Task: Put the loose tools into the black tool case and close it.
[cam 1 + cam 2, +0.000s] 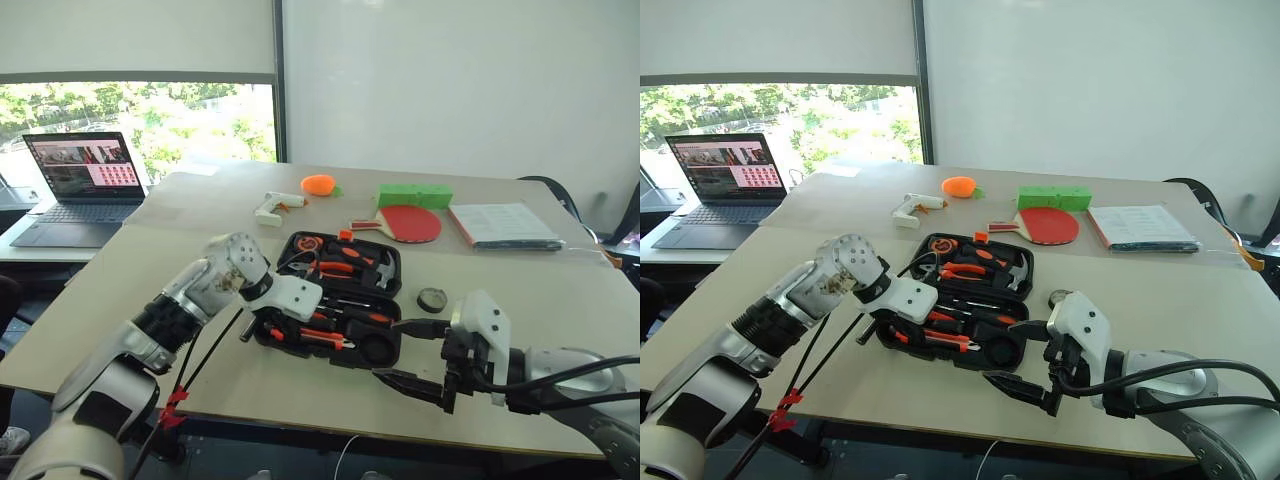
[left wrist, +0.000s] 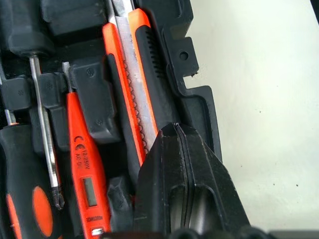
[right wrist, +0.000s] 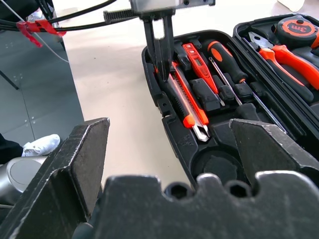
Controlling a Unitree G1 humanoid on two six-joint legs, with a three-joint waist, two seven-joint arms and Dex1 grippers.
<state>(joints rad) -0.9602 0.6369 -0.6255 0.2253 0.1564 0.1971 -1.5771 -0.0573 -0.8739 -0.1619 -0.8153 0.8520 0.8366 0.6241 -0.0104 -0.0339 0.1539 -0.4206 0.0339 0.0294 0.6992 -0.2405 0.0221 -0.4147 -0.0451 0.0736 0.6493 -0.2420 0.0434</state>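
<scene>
Black case (image 1: 385, 262) — two screwdrivers (image 3: 225, 64)

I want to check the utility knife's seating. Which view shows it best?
The left wrist view: the utility knife lies close up in its recess, the shut left fingers at its end. The right wrist view shows its whole length; the eye views show it small.

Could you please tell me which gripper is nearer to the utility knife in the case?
Left. The left gripper, jaws shut, presses its tips on the utility knife in the black tool case. The right gripper hangs open beside the case's near corner.
</scene>
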